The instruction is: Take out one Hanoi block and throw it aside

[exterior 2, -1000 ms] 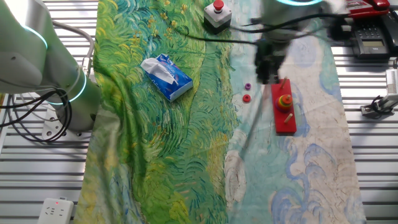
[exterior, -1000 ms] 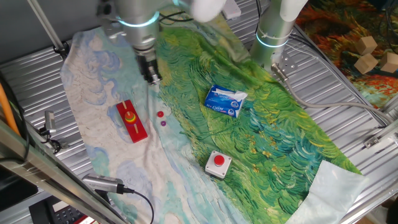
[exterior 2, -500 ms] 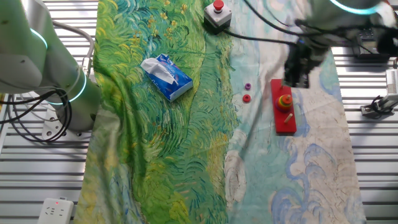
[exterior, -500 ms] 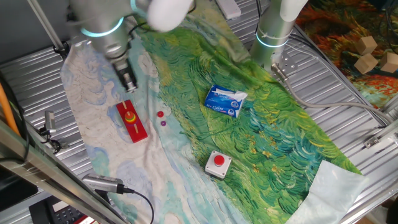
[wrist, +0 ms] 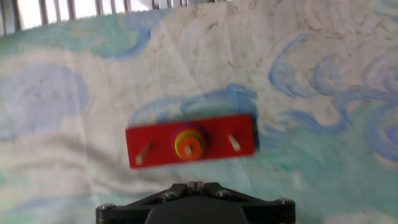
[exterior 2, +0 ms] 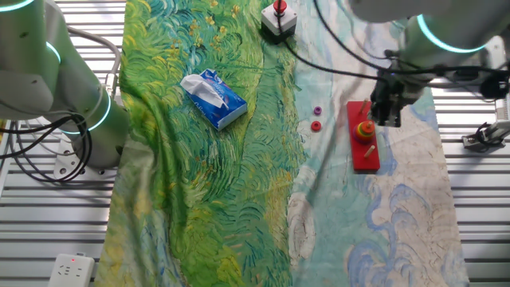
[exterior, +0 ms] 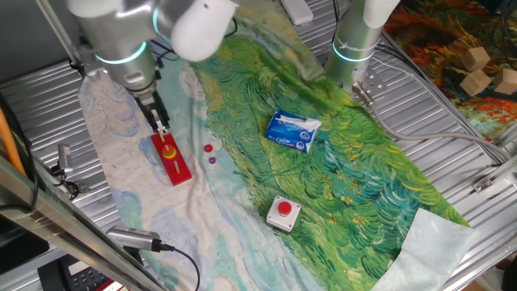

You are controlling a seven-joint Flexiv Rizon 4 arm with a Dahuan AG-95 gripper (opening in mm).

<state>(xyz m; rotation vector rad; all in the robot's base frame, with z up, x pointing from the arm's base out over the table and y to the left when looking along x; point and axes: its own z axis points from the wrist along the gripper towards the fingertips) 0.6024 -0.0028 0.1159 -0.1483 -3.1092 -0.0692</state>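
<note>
The Hanoi block (wrist: 189, 145), a small orange-red disc, sits on top of the stack on the middle peg of the red base (wrist: 155, 148), with the wider yellow disc (wrist: 178, 142) under it. In the fixed views the stack is too small to count its layers. The two outer pegs (wrist: 234, 142) of the base stand bare.

The gripper (exterior: 161, 128) hangs well above the middle of the base, right over the stack. Its fingers are closed together. In the hand view the dark gripper fingers show, their tips meeting at the bottom centre.

Just beside the base, on its long side toward the green part of the cloth (exterior: 242, 89), lie a loose red disc (exterior: 208, 148) and a purple disc (exterior: 213, 159), near each other. The pale cloth on the other long side of the base is bare up to the cloth's edge, where the ribbed metal table (exterior: 40, 105) begins.

Well apart from the base lie a blue tissue pack (exterior: 293, 131) and a red push-button box (exterior: 283, 212). A second arm (exterior: 355, 40) stands beyond the tissue pack.
</note>
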